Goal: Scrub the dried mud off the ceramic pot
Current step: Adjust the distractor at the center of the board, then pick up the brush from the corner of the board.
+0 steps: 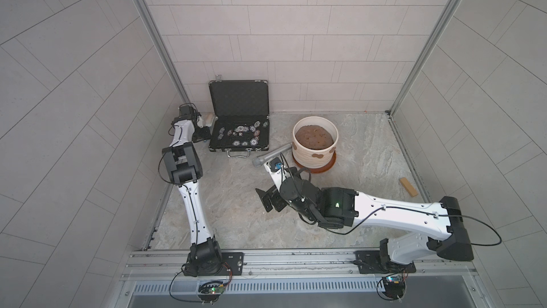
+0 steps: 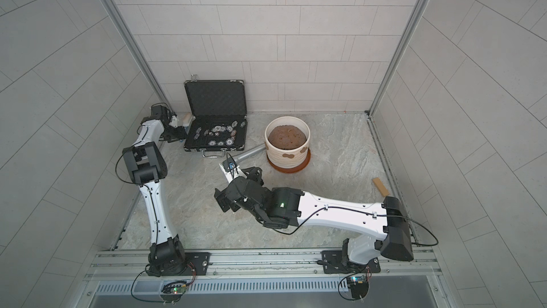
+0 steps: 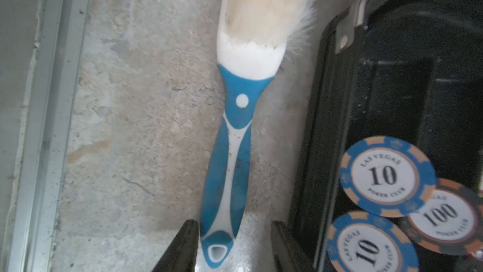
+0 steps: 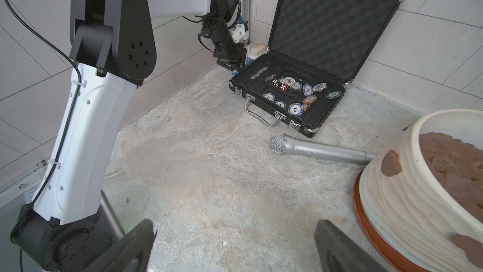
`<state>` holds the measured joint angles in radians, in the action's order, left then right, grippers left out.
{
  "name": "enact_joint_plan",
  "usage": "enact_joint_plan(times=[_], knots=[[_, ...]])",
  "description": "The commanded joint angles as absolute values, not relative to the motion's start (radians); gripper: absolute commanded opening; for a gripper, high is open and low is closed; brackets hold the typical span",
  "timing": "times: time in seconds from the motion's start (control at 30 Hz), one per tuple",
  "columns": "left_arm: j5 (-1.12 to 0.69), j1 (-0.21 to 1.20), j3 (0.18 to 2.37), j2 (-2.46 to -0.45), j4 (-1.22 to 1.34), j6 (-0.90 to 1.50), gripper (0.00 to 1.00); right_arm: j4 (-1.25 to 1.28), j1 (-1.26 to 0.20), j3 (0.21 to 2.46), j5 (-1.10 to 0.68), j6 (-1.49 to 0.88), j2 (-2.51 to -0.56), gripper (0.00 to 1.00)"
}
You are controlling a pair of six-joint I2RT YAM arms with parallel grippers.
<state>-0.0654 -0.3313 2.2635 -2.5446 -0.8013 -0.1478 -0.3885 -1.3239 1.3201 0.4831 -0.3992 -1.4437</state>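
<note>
The ceramic pot (image 1: 310, 160) (image 2: 278, 160) (image 4: 392, 205), cream and ribbed, stands at the back of the floor on a reddish saucer (image 1: 325, 170). Brown patches of dried mud (image 1: 318, 155) (image 2: 287, 155) (image 4: 390, 165) sit on its wall. A blue and white scrub brush (image 3: 230, 158) (image 4: 257, 48) lies in the far left corner. My left gripper (image 3: 234, 222) (image 1: 203, 135) is open around the end of the brush handle: one finger touches it, the other stands apart. My right gripper (image 4: 234, 222) (image 1: 263, 200) (image 2: 220, 200) hangs open over bare floor, in front of and left of the pot.
An open black case (image 1: 239, 96) of poker chips lies right beside the brush. A silver microphone (image 1: 270, 155) (image 4: 321, 150) lies between case and pot. Brown soil (image 1: 314, 136) fills the pot. A wooden block (image 1: 408, 186) lies by the right wall.
</note>
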Motion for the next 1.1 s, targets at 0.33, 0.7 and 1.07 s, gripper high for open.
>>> enact_joint_plan(times=[0.33, 0.7, 1.07], knots=[[0.071, -0.314, 2.374, -2.621, -0.752, -0.205, 0.67, -0.361, -1.328, 1.314, 0.503, -0.403, -1.418, 1.0], [0.13, -0.274, 2.6, -2.806, -0.913, -0.238, 0.38, -0.389, -1.328, 1.363, 0.511, -0.391, -1.454, 1.0], [0.198, -0.265, 2.387, -2.678, -0.87, -0.244, 0.24, -0.384, -1.328, 1.355, 0.517, -0.401, -1.428, 1.0]])
